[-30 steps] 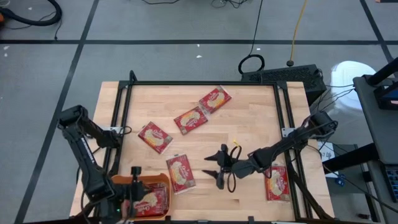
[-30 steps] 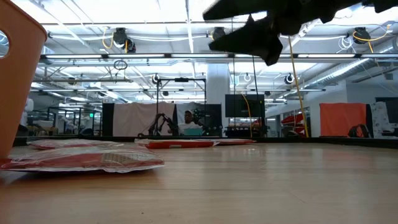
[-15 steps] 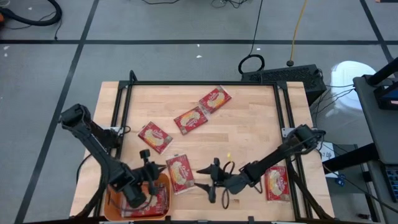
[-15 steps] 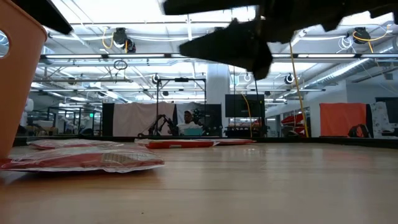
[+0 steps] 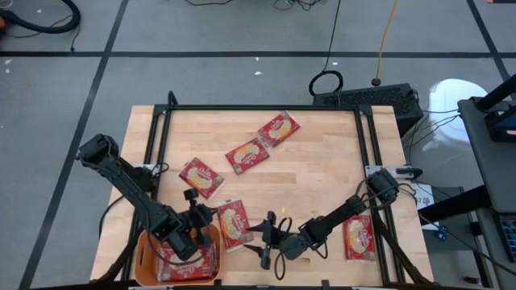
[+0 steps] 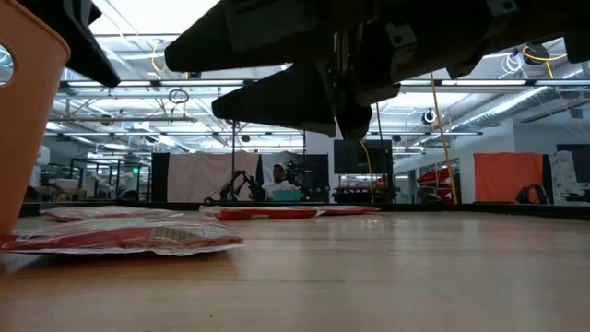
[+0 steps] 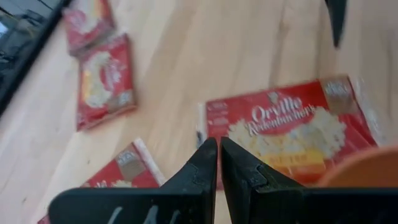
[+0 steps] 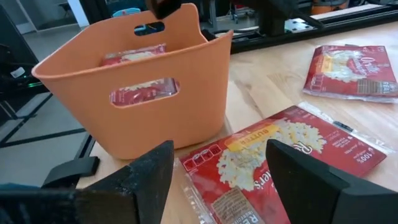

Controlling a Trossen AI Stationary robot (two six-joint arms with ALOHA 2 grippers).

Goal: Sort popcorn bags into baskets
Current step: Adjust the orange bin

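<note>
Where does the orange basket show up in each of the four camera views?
High view: orange basket, bottom left corner of the table.
Low view: its wall at the far left edge.
Left wrist view: only a rim sliver, lower right.
Right wrist view: upper left.
Shared landmark: the popcorn bag beside it.

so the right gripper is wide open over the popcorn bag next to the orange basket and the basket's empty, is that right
Not quite. The right gripper is open over the popcorn bag beside the orange basket, but the basket is not empty: the right wrist view shows at least one red packet inside it, seen over the rim and through the handle slot.
</note>
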